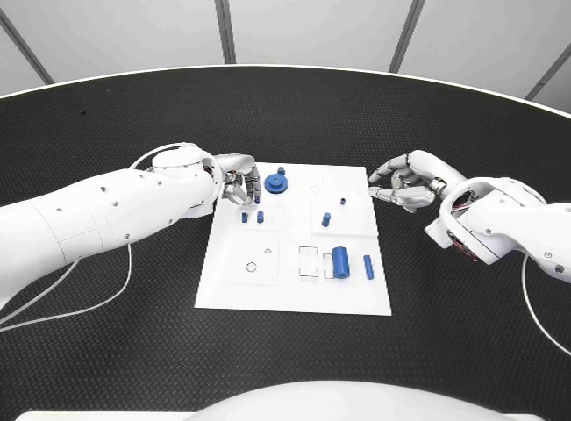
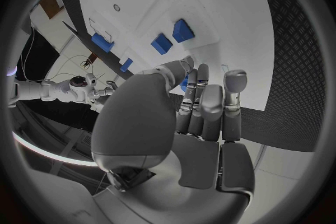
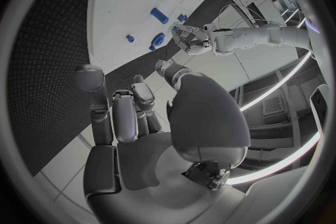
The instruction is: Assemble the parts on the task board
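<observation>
The black table point(image 1: 108, 351) lies under both my arms, with the white task board point(image 1: 298, 298) between my two hands. My left hand point(image 1: 235, 182) sits at the board's far left corner, fingers curled down beside a round blue knob point(image 1: 275, 183) that stands just past my fingertips. I cannot tell whether those fingers hold anything; my left wrist view shows a patch of blue half hidden behind them. My right hand point(image 1: 408, 181) hovers just off the board's far right edge, fingers curled inward with nothing in them, well apart from any part.

Counting the blue parts on the board, largest first: one round knob by my left hand; one fat cylinder point(image 1: 339, 261) on the near side, closer to my right arm; one thin rod point(image 1: 367, 267) just beside it; one short peg point(image 1: 325, 219) near the middle; two small pegs point(image 1: 253, 217) just nearer than my left fingers; one small part behind the knob and one at my left fingertips; one tiny stud point(image 1: 342, 202) toward my right hand. That makes nine.

I judge the main risk to be at my left hand: its fingers crowd the knob and the two small pegs, so a careless move could topple them.
</observation>
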Available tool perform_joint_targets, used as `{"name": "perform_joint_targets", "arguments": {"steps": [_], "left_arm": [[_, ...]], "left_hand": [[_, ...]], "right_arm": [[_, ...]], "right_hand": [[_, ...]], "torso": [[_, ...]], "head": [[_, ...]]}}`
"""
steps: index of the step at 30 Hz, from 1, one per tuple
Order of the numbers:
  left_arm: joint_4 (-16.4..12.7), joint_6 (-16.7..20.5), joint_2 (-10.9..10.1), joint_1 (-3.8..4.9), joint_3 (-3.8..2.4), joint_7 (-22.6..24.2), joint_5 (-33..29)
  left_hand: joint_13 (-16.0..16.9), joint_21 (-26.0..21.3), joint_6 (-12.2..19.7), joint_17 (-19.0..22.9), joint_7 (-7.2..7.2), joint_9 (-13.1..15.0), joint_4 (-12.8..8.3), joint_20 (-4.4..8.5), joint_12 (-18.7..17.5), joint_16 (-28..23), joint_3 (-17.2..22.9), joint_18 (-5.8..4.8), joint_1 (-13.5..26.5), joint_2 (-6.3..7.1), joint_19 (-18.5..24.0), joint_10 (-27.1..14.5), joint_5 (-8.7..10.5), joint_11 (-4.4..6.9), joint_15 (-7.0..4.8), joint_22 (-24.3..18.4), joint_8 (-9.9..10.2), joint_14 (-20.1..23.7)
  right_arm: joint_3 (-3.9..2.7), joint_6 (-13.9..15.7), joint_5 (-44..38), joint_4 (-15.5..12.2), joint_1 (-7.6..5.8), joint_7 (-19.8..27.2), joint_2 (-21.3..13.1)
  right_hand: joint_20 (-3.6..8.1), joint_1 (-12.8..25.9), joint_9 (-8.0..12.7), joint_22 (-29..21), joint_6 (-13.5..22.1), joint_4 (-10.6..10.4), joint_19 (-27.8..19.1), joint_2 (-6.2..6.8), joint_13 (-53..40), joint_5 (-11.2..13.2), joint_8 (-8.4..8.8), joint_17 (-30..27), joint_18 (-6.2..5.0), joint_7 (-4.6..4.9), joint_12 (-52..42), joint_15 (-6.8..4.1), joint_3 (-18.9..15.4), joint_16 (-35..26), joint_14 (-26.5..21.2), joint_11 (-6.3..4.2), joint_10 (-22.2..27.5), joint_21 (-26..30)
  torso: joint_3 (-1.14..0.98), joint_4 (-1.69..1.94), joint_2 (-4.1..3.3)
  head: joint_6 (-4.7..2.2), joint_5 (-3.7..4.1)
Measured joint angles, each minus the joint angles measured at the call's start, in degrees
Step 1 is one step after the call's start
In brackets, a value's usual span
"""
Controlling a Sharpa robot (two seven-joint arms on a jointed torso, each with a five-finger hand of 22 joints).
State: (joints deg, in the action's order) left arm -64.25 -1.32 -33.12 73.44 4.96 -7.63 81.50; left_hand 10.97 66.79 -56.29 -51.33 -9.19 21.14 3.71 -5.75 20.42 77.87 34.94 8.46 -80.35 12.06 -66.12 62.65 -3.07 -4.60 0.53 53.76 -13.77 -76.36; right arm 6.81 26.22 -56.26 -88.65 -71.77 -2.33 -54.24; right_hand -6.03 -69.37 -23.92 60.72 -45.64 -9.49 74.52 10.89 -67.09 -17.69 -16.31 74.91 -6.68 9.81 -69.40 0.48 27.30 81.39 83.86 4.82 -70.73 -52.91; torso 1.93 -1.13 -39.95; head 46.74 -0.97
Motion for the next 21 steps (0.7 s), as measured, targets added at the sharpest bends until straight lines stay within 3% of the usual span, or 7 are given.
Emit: {"name": "perform_joint_targets", "arguments": {"steps": [18, 20, 21], "left_arm": [[0.4, 0.4, -0.4, 0.0, 0.01, -0.3, 0.0], [0.3, 0.6, -0.8, 0.0, 0.01, -0.4, 0.0], [0.2, 0.7, -1.0, 0.0, 0.01, -0.4, 0.0]], "left_hand": [[0.2, -0.2, 1.8, 0.4, -0.01, -0.4, 0.0, -0.23, -0.5, -0.2, 0.0, 0.0, 0.4, 0.45, 0.2, 0.2, 0.0, -0.22, 0.23, -0.4, 1.5, 0.2], [0.2, -0.8, 1.9, 0.9, -0.03, -0.4, 0.0, -0.54, -0.7, -0.5, 0.0, 0.0, 0.5, 0.45, 0.5, 0.1, 0.0, -0.34, 0.49, -0.9, 1.5, 0.5], [0.2, -2.1, 2.2, 3.7, -0.32, -0.5, 0.0, -0.67, -1.2, -1.9, 0.0, 0.0, 0.8, 0.77, 1.9, -0.4, 0.0, -0.79, 0.71, -2.7, 1.8, 1.9]], "right_arm": [[0.0, 0.1, 0.0, 0.1, 0.0, 0.0, 0.0], [0.0, 0.2, 0.0, 0.1, 0.0, 0.1, -0.1], [0.0, 0.2, 0.0, 0.1, 0.0, 0.1, -0.1]], "right_hand": [[0.0, 0.0, 0.1, -0.3, 0.0, 0.0, 0.0, 0.0, 0.2, 0.0, -0.23, 0.0, 0.01, 0.0, 0.0, 0.0, 0.0, -0.3, 0.0, 0.0, 0.0, 0.4], [0.0, 0.0, 0.1, -0.5, 0.0, 0.0, 0.0, 0.0, 0.4, 0.0, -0.23, 0.0, 0.0, 0.0, 0.0, 0.0, 0.0, -0.4, 0.0, -0.01, 0.0, 0.8], [0.01, 0.0, 0.1, -0.9, 0.0, 0.0, 0.0, 0.0, 0.8, 0.0, -0.23, 0.0, -0.04, -0.01, 0.6, 0.0, 0.0, -0.8, 0.0, -0.2, 0.3, 1.5]], "torso": [[-0.02, 0.0, 0.01], [-0.02, 0.0, 0.01], [-0.02, 0.01, 0.02]], "head": [[0.03, 0.0], [0.05, 0.02], [0.06, 0.03]]}}
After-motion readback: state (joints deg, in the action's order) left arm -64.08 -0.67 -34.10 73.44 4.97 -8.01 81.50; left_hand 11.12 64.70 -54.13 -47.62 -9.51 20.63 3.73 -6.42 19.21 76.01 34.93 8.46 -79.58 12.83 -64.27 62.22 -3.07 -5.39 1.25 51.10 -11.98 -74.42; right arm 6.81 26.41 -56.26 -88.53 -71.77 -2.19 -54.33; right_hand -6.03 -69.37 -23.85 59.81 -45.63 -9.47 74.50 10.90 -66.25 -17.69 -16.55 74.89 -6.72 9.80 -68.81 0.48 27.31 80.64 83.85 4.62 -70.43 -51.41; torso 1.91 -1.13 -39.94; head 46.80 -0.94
